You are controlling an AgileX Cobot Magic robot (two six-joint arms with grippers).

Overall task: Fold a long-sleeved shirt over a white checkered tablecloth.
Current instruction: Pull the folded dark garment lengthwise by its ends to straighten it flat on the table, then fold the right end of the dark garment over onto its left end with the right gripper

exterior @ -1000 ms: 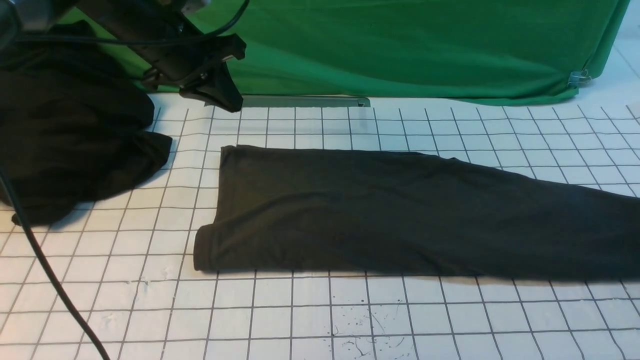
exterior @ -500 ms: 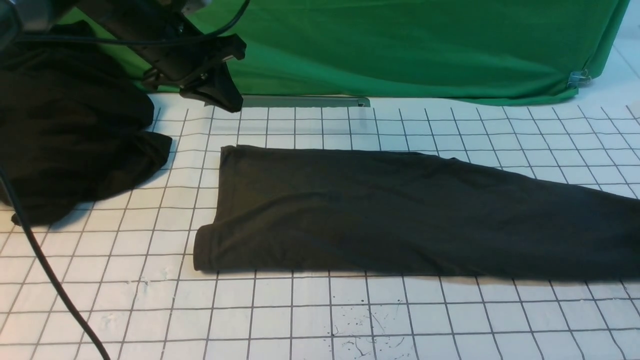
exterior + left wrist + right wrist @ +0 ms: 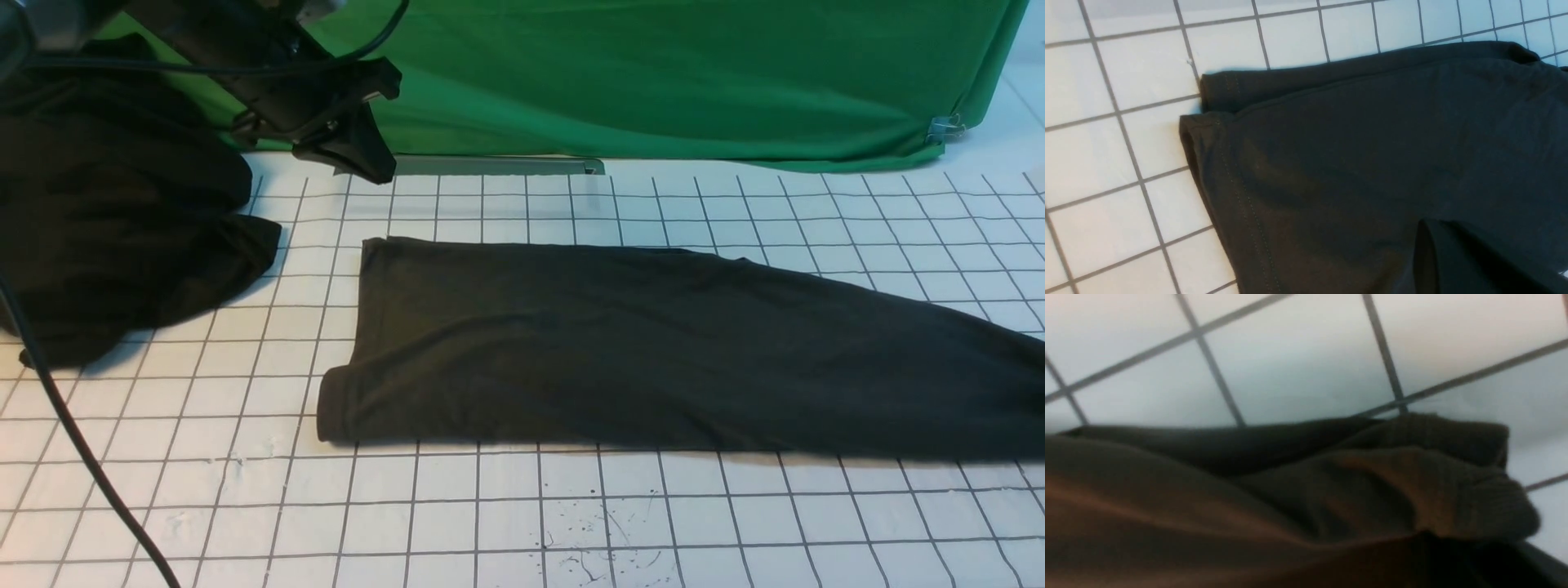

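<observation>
The long-sleeved shirt (image 3: 620,351) lies as a long dark strip across the white checkered tablecloth (image 3: 490,514), with its right end running out of the front view. My left gripper (image 3: 359,159) hangs shut and empty above the cloth, behind the strip's left end. In the left wrist view its dark fingers (image 3: 1429,253) sit together over the shirt. My right gripper (image 3: 1425,539) does not show in the front view. In the blurred right wrist view its jaws are closing with a small gap left, and the shirt's ribbed end (image 3: 1453,486) is bunched at the tip.
A shapeless black heap of cloth (image 3: 106,229) lies at the back left beside the left arm. A green backdrop (image 3: 653,82) closes off the back, with a grey metal strip (image 3: 498,166) at its foot. A black cable (image 3: 73,441) crosses the front left corner.
The shirt's far right end has shifted slightly, its upper edge sitting a little lower than before. The left arm and the rest of the strip have not moved.
</observation>
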